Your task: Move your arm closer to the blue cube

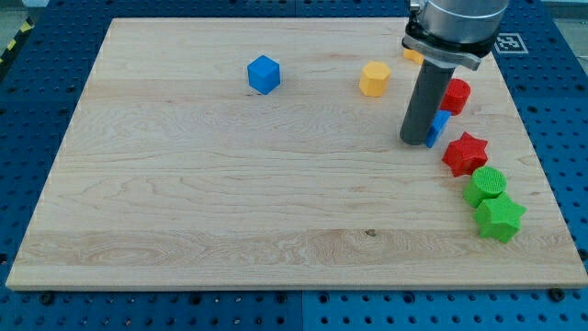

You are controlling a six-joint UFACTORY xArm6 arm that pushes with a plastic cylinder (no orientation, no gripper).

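The blue cube [264, 74] sits on the wooden board [230, 202] toward the view's top, left of centre. My tip [414, 141] rests on the board at the view's right, far to the right of and below the blue cube. A second, small blue block [438, 127] is partly hidden right behind the rod, touching or nearly touching it.
A yellow hexagonal block [374, 79] lies between the blue cube and my rod. A red cylinder [456, 96], a red star [465, 154], a green cylinder [485, 185] and a green star [499, 217] line the right side. A yellow block [412, 55] peeks out behind the arm.
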